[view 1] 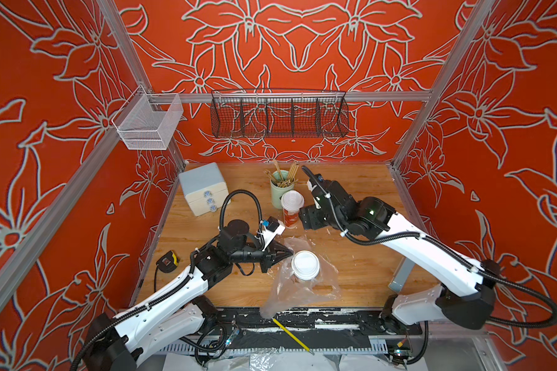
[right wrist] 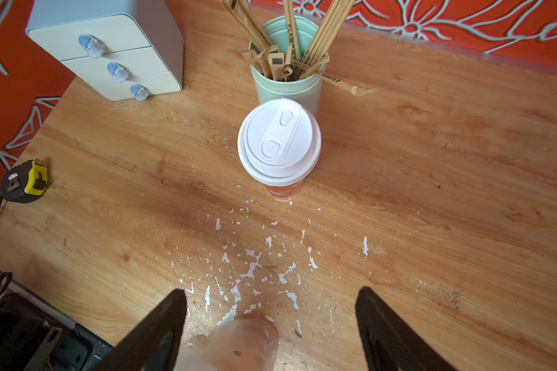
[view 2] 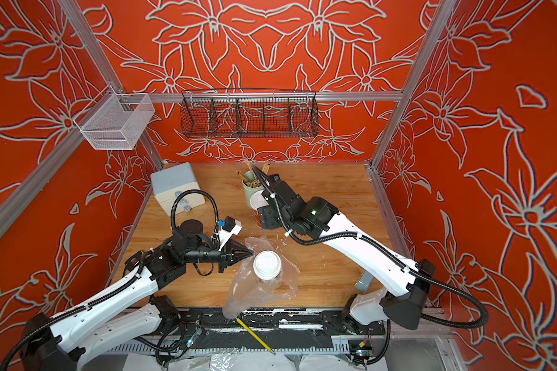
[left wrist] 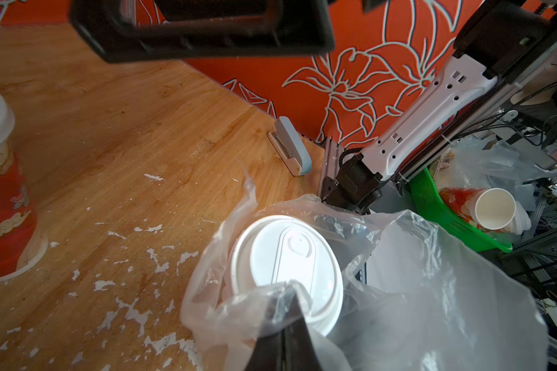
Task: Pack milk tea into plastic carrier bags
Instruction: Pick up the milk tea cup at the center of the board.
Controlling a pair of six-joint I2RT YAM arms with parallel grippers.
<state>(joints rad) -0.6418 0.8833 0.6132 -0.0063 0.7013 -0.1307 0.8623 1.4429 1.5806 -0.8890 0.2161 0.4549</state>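
Two cups: your left gripper clamps the thin clear plastic bag beside the cream white-lidded paper cup inside, near the worktop's front edge; a tug could tip it. The red paper cup crowds the pale green stick holder; your right gripper, spread empty, could topple either.

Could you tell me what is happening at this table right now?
The robot is bagging two lidded cups. The left gripper is shut on the edge of the clear plastic bag, in which the cream cup stands upright. The red cup stands outside the bag by the green stick holder, and the open right gripper faces it without touching.
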